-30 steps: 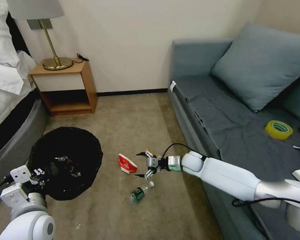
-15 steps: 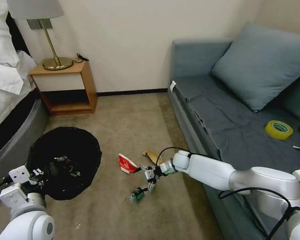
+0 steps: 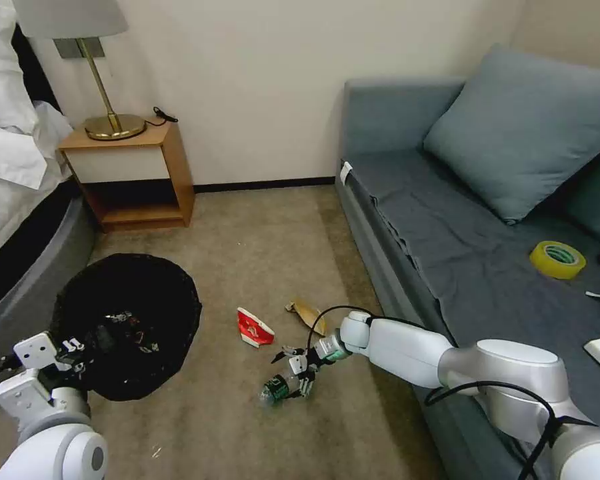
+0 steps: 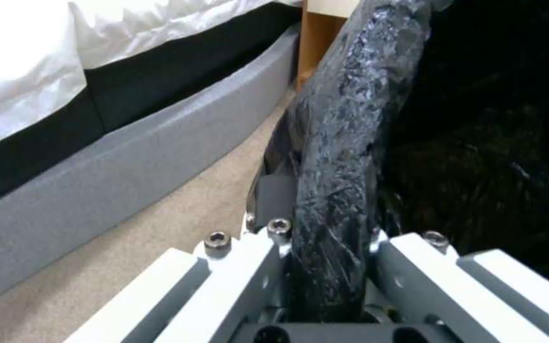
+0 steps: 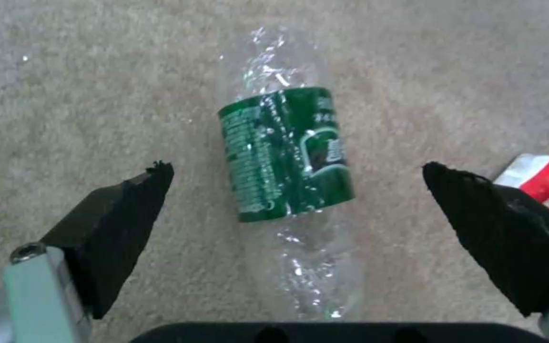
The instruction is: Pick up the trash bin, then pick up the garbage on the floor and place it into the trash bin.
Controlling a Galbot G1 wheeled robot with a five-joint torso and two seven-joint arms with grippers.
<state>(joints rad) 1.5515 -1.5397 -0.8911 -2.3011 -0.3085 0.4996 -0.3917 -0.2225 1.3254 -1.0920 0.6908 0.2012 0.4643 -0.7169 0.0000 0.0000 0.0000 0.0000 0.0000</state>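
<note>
The trash bin, round and lined with a black bag, is held up off the carpet at the left. My left gripper is shut on its near rim; the left wrist view shows the bagged rim clamped in that gripper. A clear bottle with a green label lies on the floor. My right gripper hangs open just above it, and in the right wrist view the bottle lies between the spread black fingers. A red-and-white carton and a gold-brown wrapper lie nearby.
A grey-blue sofa runs along the right, close to my right arm, with a yellow tape roll on its seat. A wooden nightstand with a lamp stands at the back left, and a bed borders the bin.
My right gripper has dropped from beside the carton down and toward me onto the bottle, staying open. The wrapper behind it has come into sight. The left gripper still holds the bin.
</note>
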